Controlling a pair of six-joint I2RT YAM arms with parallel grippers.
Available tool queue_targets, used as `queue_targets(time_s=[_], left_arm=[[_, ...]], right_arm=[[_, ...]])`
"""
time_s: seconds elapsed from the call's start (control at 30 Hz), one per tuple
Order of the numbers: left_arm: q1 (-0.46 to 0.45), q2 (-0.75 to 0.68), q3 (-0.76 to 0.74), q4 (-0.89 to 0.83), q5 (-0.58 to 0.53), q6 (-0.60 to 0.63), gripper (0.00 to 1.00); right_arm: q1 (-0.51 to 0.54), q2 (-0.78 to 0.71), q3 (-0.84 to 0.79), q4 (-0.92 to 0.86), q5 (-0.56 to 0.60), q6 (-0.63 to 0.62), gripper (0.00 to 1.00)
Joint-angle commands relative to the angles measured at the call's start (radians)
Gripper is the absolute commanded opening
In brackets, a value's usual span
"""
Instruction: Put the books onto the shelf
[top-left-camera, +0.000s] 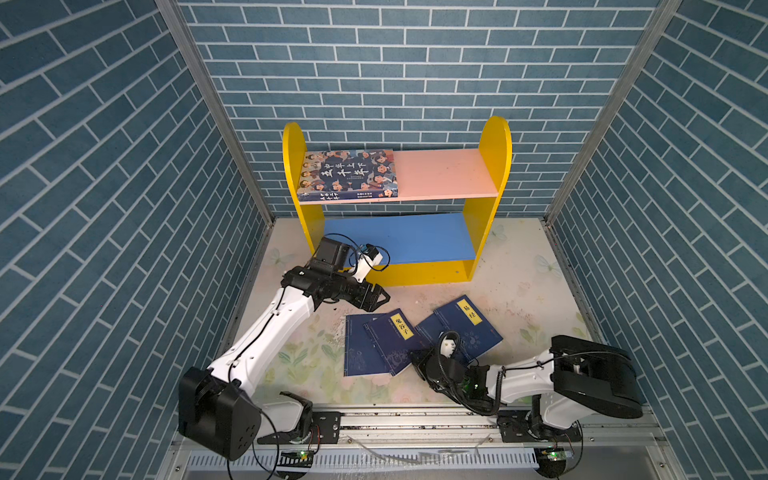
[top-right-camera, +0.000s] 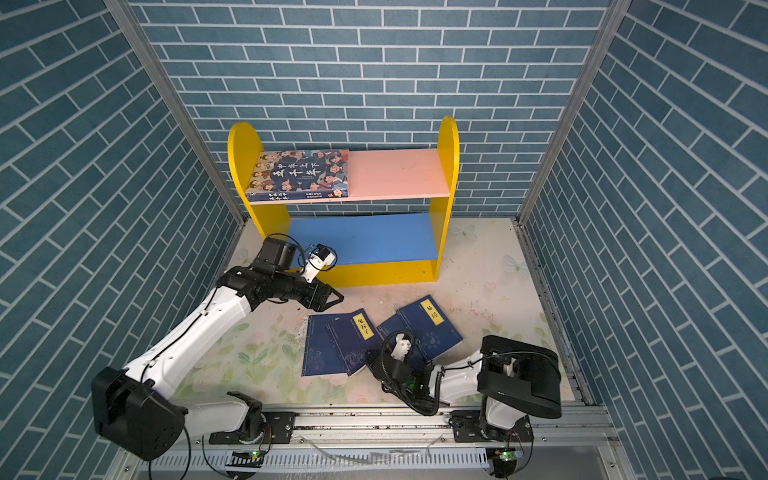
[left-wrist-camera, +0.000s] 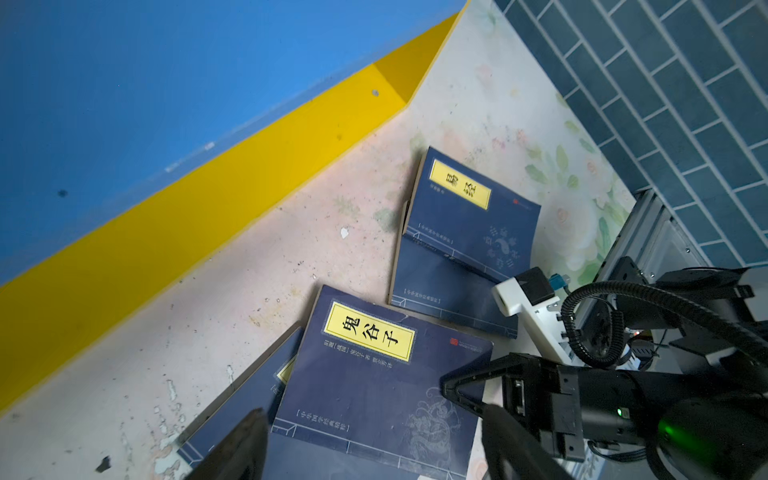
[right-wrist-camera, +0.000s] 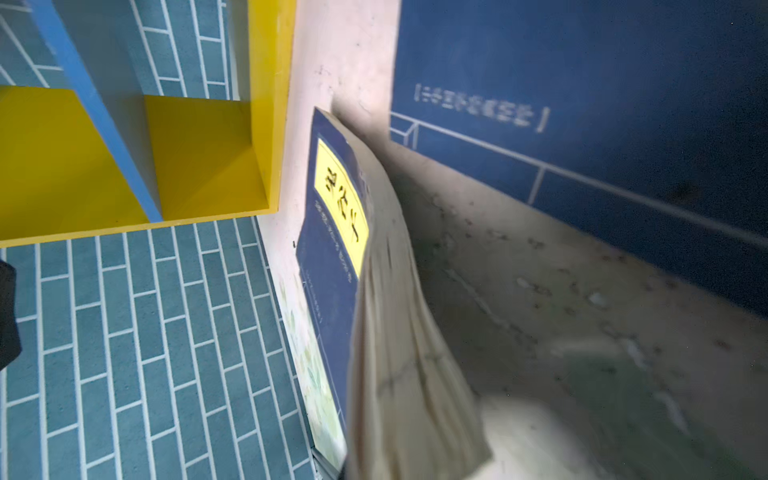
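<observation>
top views only: the shelf (top-left-camera: 494, 158) is whole here, with the thick book (top-left-camera: 347, 174) lying flat on the left half of the pink upper board (top-left-camera: 444, 172), spine facing front. Neither wrist view catches that book or that board.
blue lower board (top-left-camera: 407, 237): the left arm's wrist sits in front of its left end in both top views.
thin books (top-left-camera: 359, 353): all four are on the worktop (top-left-camera: 519, 282) in front of the shelf. They lie in two overlapping pairs, near the yellow base but not touching it.
left wrist view only: the labels read clean here. The 鬼谷子 book (left-wrist-camera: 374, 390) lies on top of one pair, and the 易经 book (left-wrist-camera: 473, 220) on top of the other. This view also has the right gripper (left-wrist-camera: 457, 390) with its tip right on the near corner of the 鬼谷子 book.
right wrist view only: this one sees the 鬼谷子 book edge-on, with its page block bowed up toward the camera. The shelf's yellow base sits behind it, and another navy cover sits off to one side, can't tell which book. The gripper's own fingers aren't in frame.
left gripper (top-left-camera: 376, 300): spread wide and holding nothing. It hovers over the worktop between the shelf base and the 鬼谷子 pair.
right gripper state: pressed together low on the worktop, pinching the near corner of the 鬼谷子 book.
</observation>
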Motion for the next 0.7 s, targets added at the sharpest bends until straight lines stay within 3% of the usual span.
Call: queue_targets(time_s=[0.0,0.2,0.33,0.47,0.67], left_arm=[[0.014,-0.068,0.049,-0.127,0.000,-0.044,0.84],[0.028,-0.157,0.105,-0.202,0.055,-0.161,0.89],[0.052,-0.186,0.110,-0.208,0.178,-0.276,0.93],[0.105,-0.212,0.046,-0.111,0.390,-0.415,0.98],[0.168,-0.280,-0.035,-0.096,0.448,-0.498,0.98]], right_arm=[[-0.023,-0.130,0.061,-0.177,-0.056,-0.143,0.02],[-0.063,-0.369,0.171,-0.503,-0.086,-0.273,0.02],[-0.093,-0.473,0.218,-0.608,-0.114,-0.337,0.02],[-0.125,-0.509,0.287,-0.682,-0.162,-0.408,0.03],[-0.193,-0.488,0.398,-0.721,-0.230,-0.483,0.03]])
